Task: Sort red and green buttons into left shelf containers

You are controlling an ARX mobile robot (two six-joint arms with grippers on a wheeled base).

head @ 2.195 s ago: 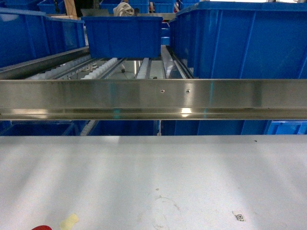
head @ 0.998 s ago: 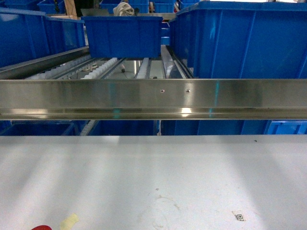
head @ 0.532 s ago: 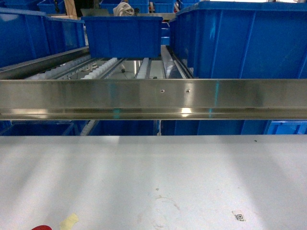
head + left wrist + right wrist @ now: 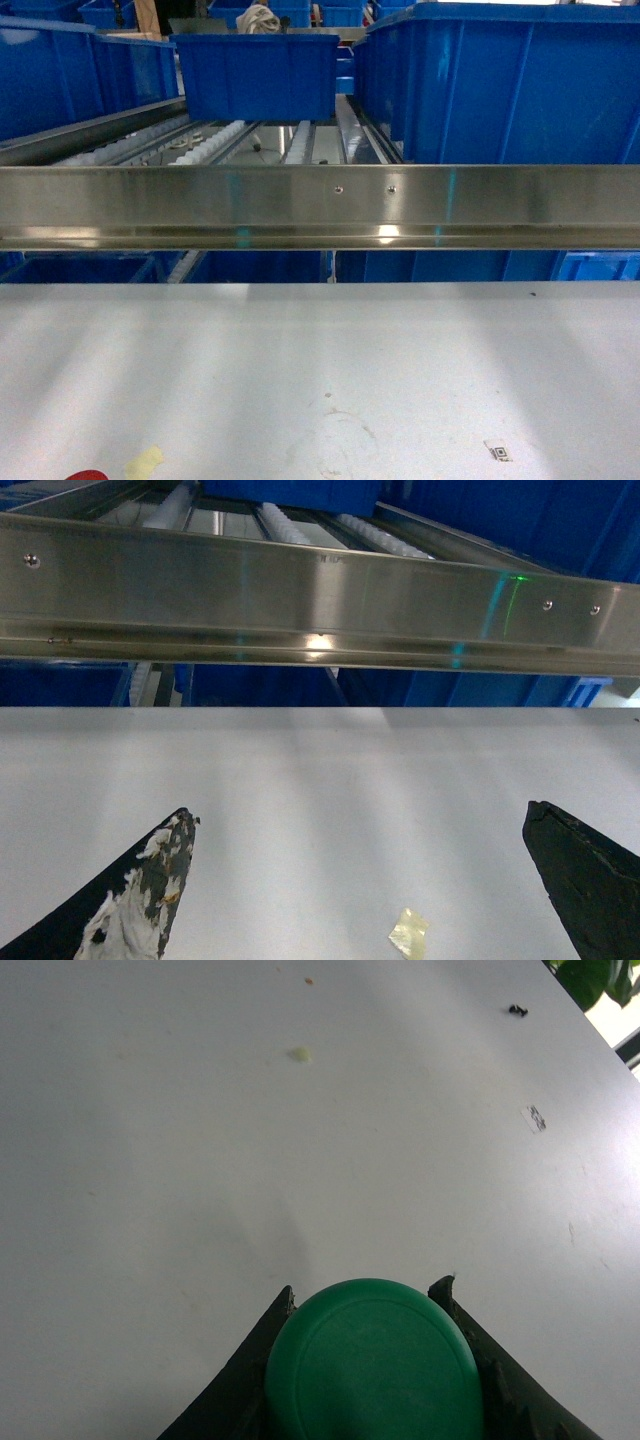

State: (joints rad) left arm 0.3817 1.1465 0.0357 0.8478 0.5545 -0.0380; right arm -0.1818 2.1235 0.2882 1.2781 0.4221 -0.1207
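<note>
- From the head camera I see neither arm; the view is a white table [image 4: 320, 370] in front of me, with a steel rail [image 4: 320, 205] running across its far edge.
- Beyond the rail, blue bins [image 4: 255, 75] sit on a roller shelf: one at centre far back, a larger one at the right, and more along the left side.
- At the near-left corner of the table a sliver of the red button [image 4: 87, 475] shows at the bottom edge of the head view, cut off by the frame.
- Just to its right lies a small yellowish scrap of tape [image 4: 145, 461], flat on the table.
- On my left wrist camera the left gripper [image 4: 360, 880] has its jaws spread wide with nothing between them, hanging over bare table; the left finger [image 4: 140, 900] carries white smears.
- The same tape scrap lies on the table between the two fingers, nearer the right one.
- On my right wrist camera the right gripper [image 4: 365, 1305] is clamped on the green button [image 4: 372, 1360], a dark finger pressed to each side of its round cap.
- I cannot tell whether the green button rests on the table or is lifted off it.
- A small printed sticker [image 4: 534, 1118] lies on the table further out, to the right.
</note>
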